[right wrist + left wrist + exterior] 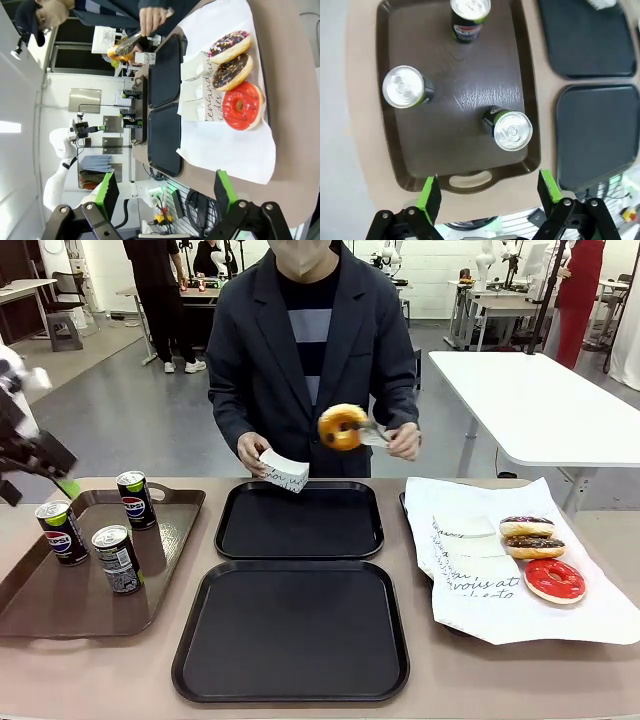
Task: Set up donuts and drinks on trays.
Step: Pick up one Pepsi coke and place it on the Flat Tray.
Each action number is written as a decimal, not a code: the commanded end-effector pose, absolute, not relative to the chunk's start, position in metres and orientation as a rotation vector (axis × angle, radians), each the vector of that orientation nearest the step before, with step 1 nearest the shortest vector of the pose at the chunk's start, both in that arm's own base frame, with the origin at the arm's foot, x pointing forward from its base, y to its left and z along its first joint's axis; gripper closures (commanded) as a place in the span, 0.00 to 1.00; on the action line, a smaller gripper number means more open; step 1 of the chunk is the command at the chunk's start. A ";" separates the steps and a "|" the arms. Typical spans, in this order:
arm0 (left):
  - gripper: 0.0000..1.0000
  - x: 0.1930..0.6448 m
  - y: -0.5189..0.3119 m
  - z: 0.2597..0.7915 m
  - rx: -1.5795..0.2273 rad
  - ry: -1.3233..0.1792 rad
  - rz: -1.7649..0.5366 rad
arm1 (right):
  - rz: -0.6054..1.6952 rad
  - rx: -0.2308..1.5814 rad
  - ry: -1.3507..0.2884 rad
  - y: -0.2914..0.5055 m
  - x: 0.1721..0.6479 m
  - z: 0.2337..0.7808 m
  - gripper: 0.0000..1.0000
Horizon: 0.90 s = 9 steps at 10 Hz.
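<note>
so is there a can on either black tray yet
No, all three cans stand on the brown tray, left of the black trays.

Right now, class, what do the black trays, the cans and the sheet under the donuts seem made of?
Black trays: likely plastic, matte with a soft sheen, moulded raised rims. Cans: metal, seemingly aluminium, bright silver tops. Sheet: paper, matte white, creased edges.
</note>
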<state>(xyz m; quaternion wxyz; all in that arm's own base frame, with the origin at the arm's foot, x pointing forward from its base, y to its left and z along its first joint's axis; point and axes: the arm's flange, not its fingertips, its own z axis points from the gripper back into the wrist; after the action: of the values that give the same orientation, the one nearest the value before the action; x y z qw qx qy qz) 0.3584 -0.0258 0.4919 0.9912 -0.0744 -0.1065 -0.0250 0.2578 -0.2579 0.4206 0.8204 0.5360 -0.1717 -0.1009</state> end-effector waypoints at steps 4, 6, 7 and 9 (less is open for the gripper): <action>0.00 0.370 -0.085 0.418 0.045 -0.270 -0.021 | -0.205 1.153 -0.382 -0.259 0.257 0.421 0.00; 0.00 0.373 -0.084 0.437 0.008 -0.251 -0.067 | -0.205 1.153 -0.382 -0.259 0.257 0.421 0.00; 0.00 0.373 -0.084 0.437 0.008 -0.251 -0.067 | -0.205 1.153 -0.382 -0.259 0.257 0.421 0.00; 0.00 0.373 -0.084 0.437 0.008 -0.251 -0.067 | -0.205 1.153 -0.382 -0.259 0.257 0.421 0.00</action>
<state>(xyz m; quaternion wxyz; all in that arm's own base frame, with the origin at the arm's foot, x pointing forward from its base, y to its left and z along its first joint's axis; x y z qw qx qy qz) 0.3760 -0.0861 0.4340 0.9914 -0.0023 -0.1278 -0.0264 0.2577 -0.2580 0.4206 0.8203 0.5361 -0.1716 -0.1010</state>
